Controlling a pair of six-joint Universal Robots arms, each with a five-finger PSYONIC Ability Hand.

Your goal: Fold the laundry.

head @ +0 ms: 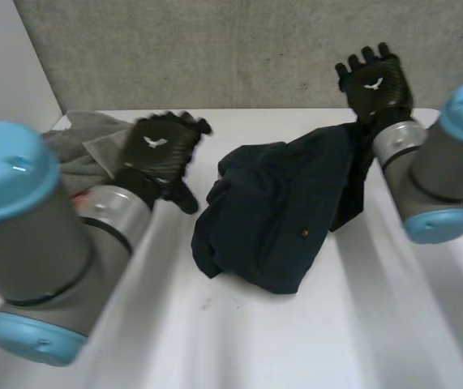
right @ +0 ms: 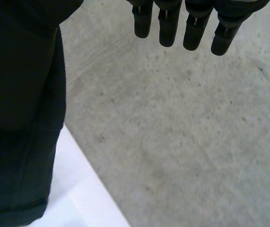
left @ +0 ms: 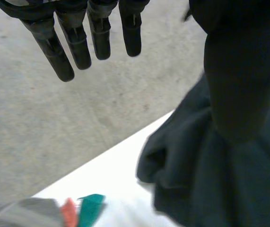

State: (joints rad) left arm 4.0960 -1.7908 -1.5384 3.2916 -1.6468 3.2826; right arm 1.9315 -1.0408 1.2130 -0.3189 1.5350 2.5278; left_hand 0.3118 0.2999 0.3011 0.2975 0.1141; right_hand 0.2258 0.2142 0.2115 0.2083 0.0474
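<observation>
The crumpled dark navy garment is lying on the white counter between the hands, one edge trailing up under the right hand, whose fingers are stretching straight, not curling round it. The left hand is hovering straight-fingered, empty. I'm guessing that loose edge risks slipping off and bunching.

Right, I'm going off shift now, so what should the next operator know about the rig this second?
Left hand: open, over the table between the grey cloth and the dark garment.
Right hand: open and held high, with one end of the garment lifted up beside its wrist.
Done: nothing folded, and the garment lies bunched.
Left: spread and fold both pieces.
</observation>
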